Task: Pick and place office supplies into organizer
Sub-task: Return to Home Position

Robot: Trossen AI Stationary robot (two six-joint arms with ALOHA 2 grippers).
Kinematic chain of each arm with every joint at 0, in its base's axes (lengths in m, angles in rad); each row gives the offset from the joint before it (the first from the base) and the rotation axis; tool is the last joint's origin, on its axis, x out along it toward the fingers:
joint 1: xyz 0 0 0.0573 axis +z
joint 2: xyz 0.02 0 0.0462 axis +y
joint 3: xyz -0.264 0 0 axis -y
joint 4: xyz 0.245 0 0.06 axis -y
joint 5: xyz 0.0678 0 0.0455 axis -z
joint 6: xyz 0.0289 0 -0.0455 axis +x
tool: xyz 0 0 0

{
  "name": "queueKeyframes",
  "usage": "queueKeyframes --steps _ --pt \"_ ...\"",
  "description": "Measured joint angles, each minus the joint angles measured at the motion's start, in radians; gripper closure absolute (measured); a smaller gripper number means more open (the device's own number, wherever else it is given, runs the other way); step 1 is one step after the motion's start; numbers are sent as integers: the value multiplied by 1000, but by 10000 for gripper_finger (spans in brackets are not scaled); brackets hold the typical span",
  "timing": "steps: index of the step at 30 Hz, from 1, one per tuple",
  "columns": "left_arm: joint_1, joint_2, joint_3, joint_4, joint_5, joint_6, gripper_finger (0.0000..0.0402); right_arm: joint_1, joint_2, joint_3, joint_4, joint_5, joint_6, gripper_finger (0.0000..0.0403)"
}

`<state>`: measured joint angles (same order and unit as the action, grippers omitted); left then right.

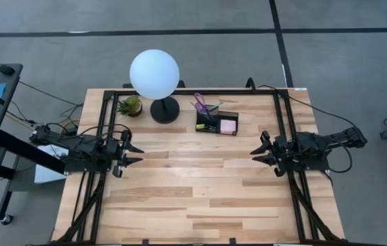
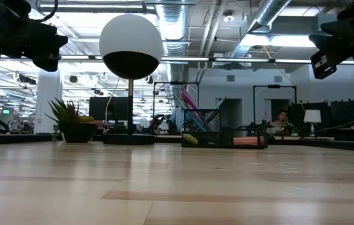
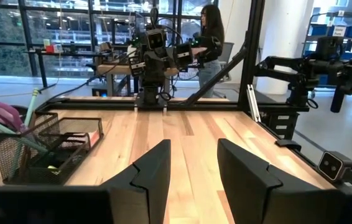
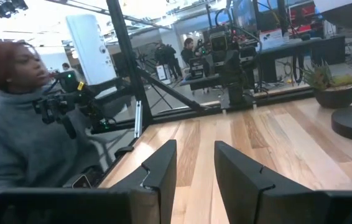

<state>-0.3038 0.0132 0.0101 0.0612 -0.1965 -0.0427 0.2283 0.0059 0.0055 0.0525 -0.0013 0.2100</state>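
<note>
1. Along the far edge of the table [image 1: 193,198], left to right: plant [image 1: 130,106], lamp [image 1: 154,75], organizer [image 1: 217,123].
2. In the organizer's left compartment: pens [image 1: 213,108] and scissors [image 1: 199,101]; in its right section: sticky pad [image 1: 228,126].
3. Over the table's left side: left pincer [image 1: 133,154]; over its right side: right pincer [image 1: 260,152]; facing each other, well apart.

High: straight down on table [image 1: 193,191]. Low: level across it. Wrists: facing inward over it.

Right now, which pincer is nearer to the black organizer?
Right. The right pincer hangs open a short way to the organizer's right; the left pincer, also open, is clearly farther off on its left.
</note>
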Motion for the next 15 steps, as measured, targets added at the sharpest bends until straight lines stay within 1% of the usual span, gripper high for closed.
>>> queueKeyframes --steps 15 --pt "0 0 -1 -1 -1 7 276 0 0 0 0 0 0 301"
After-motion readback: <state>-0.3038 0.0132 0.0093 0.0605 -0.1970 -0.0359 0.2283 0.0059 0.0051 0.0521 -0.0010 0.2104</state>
